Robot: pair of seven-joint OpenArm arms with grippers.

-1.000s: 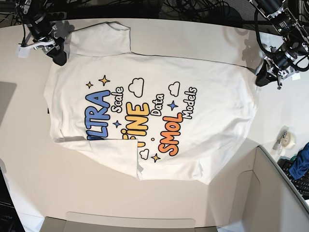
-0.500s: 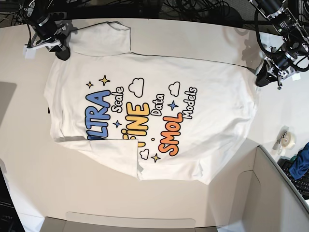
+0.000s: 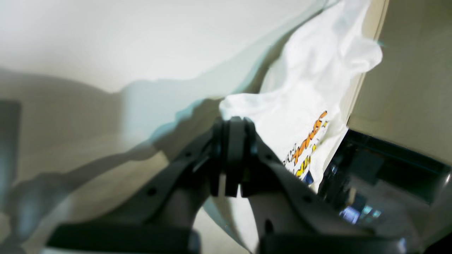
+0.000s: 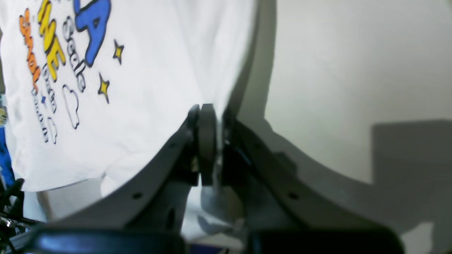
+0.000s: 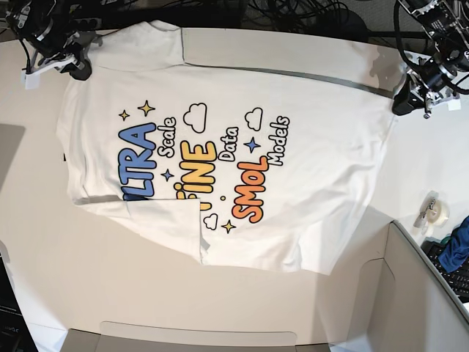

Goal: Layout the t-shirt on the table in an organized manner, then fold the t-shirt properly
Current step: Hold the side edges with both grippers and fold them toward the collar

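The white t-shirt lies on the off-white table with its blue, yellow and orange lettering facing up. Its far edge is raised and stretched between my two grippers, and a thin shadow runs under it. At the far left corner, my right gripper is shut on the cloth. In the right wrist view the jaws pinch the t-shirt. At the far right corner, my left gripper is shut on the shirt's edge. The left wrist view shows those jaws together, with the t-shirt hanging beyond them.
A grey box wall stands at the near right. A tape roll and a blue cloth lie beside it. Dark cables run along the table's far edge. Bare tabletop shows on the left and in front of the shirt.
My right gripper has shut on the shirt's far left corner and drawn it further back and left. The shirt shifted that way, and its far edge now hangs taut between both grippers.
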